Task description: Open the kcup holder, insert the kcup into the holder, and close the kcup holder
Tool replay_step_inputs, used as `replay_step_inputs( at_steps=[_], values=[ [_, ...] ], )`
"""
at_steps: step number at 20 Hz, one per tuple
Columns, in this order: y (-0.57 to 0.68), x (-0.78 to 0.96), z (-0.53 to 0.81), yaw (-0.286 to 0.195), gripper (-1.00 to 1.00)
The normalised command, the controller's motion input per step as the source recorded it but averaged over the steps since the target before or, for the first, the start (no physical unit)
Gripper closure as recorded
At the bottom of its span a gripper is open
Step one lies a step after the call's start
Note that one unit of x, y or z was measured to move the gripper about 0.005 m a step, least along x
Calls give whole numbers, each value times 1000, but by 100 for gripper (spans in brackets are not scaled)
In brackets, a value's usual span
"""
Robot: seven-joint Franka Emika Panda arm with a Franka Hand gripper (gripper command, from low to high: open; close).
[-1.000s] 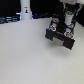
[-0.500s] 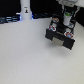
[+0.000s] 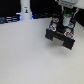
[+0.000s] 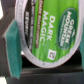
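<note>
the kcup (image 4: 47, 32), a green-lidded pod marked "dark magic", is seen clamped in the claw (image 4: 35, 42), a teal finger pad (image 4: 12, 47) pressed to its side. in the exterior view the kcup (image 3: 65, 19) is held above the kcup holder (image 3: 61, 36), a black boxy unit set on the white table (image 3: 25, 55) at the exterior view's right; whether a drawer is pulled out cannot be told for sure. a tall white bottle-shaped object (image 3: 24, 11) is placed well apart, at the far edge.
</note>
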Motion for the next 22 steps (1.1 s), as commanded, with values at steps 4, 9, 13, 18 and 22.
replay_step_inputs(
  at_steps=[4, 9, 13, 18, 22],
  values=[
    [-357, -234, 0, -29, 100],
    [-82, -87, -70, 12, 100],
    [-77, -74, -288, 41, 100],
    [-69, -76, -187, 25, 100],
    [-254, -144, 48, -9, 100]
  ],
)
